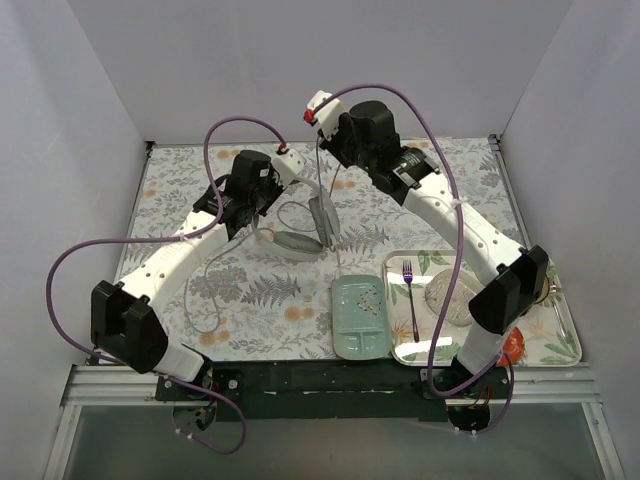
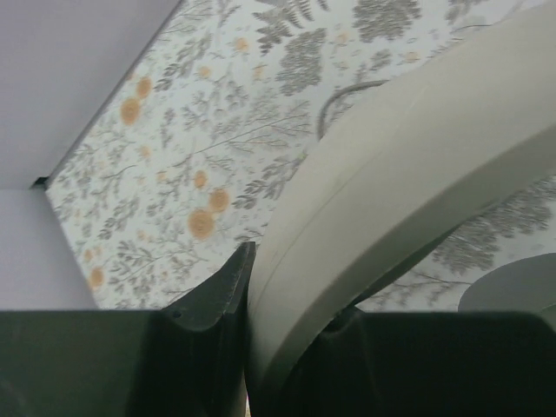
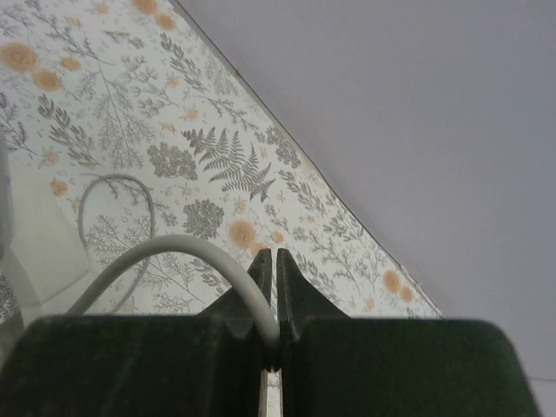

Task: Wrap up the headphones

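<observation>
The headphones (image 1: 305,232) hang from my left gripper above the floral cloth, with grey ear cups and a wide white headband. My left gripper (image 1: 260,222) is shut on the headband (image 2: 417,174), which fills the gap between the jaws (image 2: 294,291). My right gripper (image 1: 324,138) hangs above the far side of the table, shut on the thin grey cord (image 3: 174,246). The cord arcs out of the right gripper (image 3: 274,258) to the left and runs down toward the headphones (image 1: 320,175). Another loop of cord (image 1: 207,290) lies on the cloth near the left arm.
A green divided tray (image 1: 360,316) lies at the near centre. A white tray (image 1: 560,345) to its right holds a purple fork (image 1: 409,285), a plate and a red object. Grey walls close in the left, back and right. Purple robot cables loop over both arms.
</observation>
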